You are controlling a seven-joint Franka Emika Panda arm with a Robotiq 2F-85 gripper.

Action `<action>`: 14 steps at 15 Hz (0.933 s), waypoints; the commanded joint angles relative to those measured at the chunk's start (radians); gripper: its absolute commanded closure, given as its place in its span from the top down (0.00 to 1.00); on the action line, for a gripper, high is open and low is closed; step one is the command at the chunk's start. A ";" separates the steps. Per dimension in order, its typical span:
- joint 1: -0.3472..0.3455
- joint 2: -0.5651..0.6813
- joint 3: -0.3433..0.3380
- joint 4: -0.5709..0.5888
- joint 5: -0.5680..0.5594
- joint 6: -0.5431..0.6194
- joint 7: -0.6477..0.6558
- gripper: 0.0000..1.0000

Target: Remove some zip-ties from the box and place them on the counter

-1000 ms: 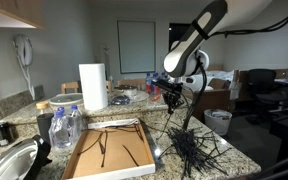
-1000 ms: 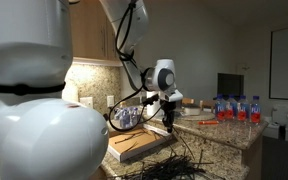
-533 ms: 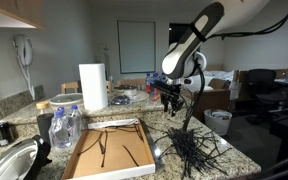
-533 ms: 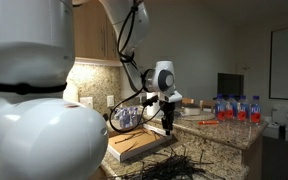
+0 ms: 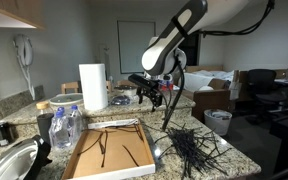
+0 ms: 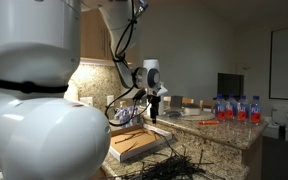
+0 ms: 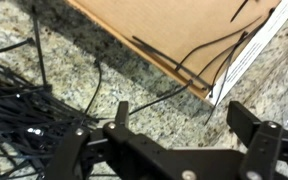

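the end effector (image 5: 150, 95) hangs in the air over the edge where the shallow cardboard box (image 5: 116, 163) meets the granite desk (image 5: 219, 168). in the wrist view its fingers (image 7: 119, 118) are spread wide. only speckled stone and loose strips show in the gap, so it carries nothing.

most of the black zip-ties (image 5: 189, 150) lie in a loose, crossed heap on the desk just beside the box. in an exterior view the heap (image 6: 174, 165) sits at the near edge of the stone. a few strips remain on the brown floor of the box (image 7: 164, 30), curved against its white-rimmed wall.

the heap probably sits so close to the box because that keeps the carry short. its tangled look fits thin, flexible strips let fall from above rather than laid down one by one. the box's low walls leave its floor open to a straight descent.

with "some" zip-ties already on the desk, the task looks largely met. if another pick is wanted, the wide jaws suit it, though flat strips on cardboard may slip. the paper towel roll (image 5: 92, 87) and water bottles (image 5: 64, 125) stand well apart from the heap.
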 commanded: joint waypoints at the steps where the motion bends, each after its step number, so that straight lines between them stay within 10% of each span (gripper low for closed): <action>1: 0.018 0.137 0.040 0.072 0.131 0.057 -0.128 1.00; 14: 0.099 0.613 0.001 0.494 0.139 0.032 -0.277 1.00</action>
